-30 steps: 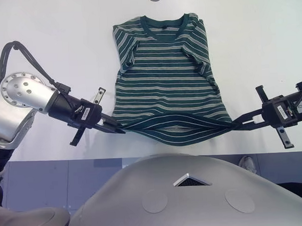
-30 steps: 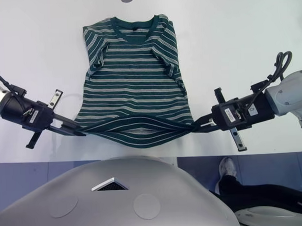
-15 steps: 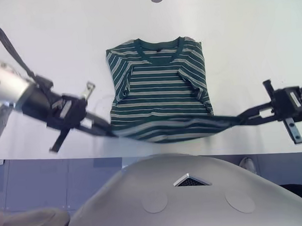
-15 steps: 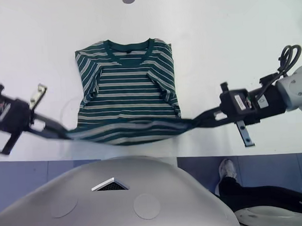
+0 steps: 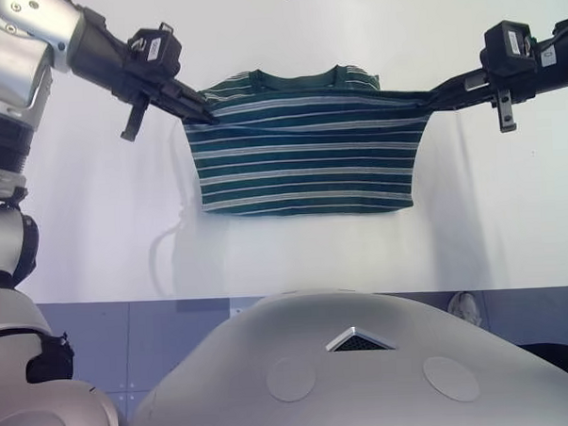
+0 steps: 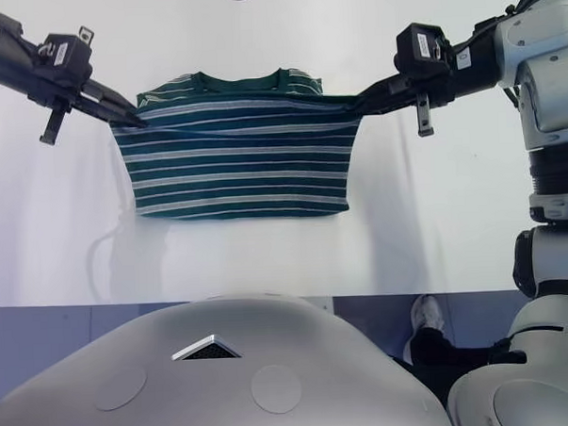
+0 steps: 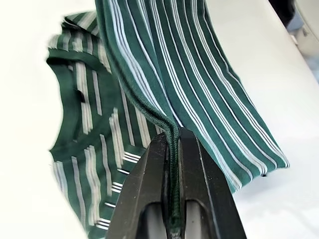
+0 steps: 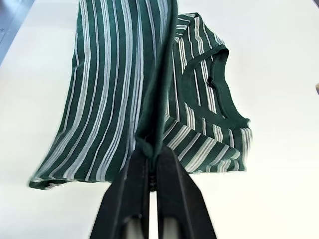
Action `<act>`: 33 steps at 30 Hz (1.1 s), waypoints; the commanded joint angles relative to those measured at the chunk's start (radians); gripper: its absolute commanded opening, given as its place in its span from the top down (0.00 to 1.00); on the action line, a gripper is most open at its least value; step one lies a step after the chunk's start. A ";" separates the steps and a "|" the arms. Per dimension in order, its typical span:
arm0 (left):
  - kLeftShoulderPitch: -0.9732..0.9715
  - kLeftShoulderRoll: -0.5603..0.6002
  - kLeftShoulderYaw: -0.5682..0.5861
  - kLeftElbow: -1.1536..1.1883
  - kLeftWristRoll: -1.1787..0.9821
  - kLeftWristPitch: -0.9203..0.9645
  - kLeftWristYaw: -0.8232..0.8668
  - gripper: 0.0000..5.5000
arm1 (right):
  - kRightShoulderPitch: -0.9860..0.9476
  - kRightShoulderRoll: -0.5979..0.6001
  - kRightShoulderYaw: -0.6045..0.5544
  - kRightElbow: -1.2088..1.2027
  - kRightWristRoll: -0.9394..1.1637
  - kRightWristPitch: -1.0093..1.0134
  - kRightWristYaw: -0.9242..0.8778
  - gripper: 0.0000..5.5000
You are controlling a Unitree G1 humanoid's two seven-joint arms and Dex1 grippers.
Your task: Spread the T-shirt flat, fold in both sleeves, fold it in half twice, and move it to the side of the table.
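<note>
Left tool (image 5: 202, 115) is clamped shut on the T-shirt (image 5: 305, 160) hem at its 10 o'clock corner, and the right tool (image 5: 435, 95) is clamped at 2 o'clock, with the hem taut between them. The shirt sits mid-worktop (image 5: 96, 231), its under layer mostly hidden by the fold. Only the collar and shoulders show at 12 o'clock.

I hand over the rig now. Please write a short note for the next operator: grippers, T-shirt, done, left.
Left gripper: shut on one hem corner of the T-shirt.
Right gripper: shut on the other.
Hem is held taut, raised near the collar; the rest lies on the table.
Done: sleeves appear folded in.
Under way: first half fold.
Left: lay hem down, second fold, move aside.
</note>
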State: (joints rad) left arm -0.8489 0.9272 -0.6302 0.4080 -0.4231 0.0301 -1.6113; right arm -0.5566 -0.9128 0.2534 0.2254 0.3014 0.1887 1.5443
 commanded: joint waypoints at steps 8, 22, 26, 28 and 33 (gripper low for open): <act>-0.157 -0.203 -0.011 0.432 0.188 -0.223 -0.003 1.00 | -0.231 0.196 0.073 0.386 -0.201 -0.170 0.001 1.00; -0.221 -0.354 0.181 0.782 0.446 -0.409 0.115 1.00 | -0.434 0.401 0.096 0.850 -0.415 -0.399 -0.136 1.00; -0.217 -0.354 0.216 0.809 0.493 -0.422 0.139 1.00 | -0.454 0.396 0.091 0.910 -0.450 -0.425 -0.165 1.00; -0.217 -0.356 0.233 0.814 0.506 -0.429 0.148 1.00 | -0.458 0.393 0.089 0.929 -0.462 -0.433 -0.175 1.00; -0.207 -0.369 0.251 0.824 0.564 -0.468 0.225 1.00 | -0.463 0.396 0.088 0.955 -0.495 -0.449 -0.199 1.00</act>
State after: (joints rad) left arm -1.0433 0.5638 -0.3868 1.2248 0.1113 -0.4198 -1.4255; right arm -0.9838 -0.5115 0.3462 1.1704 -0.1715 -0.2498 1.3548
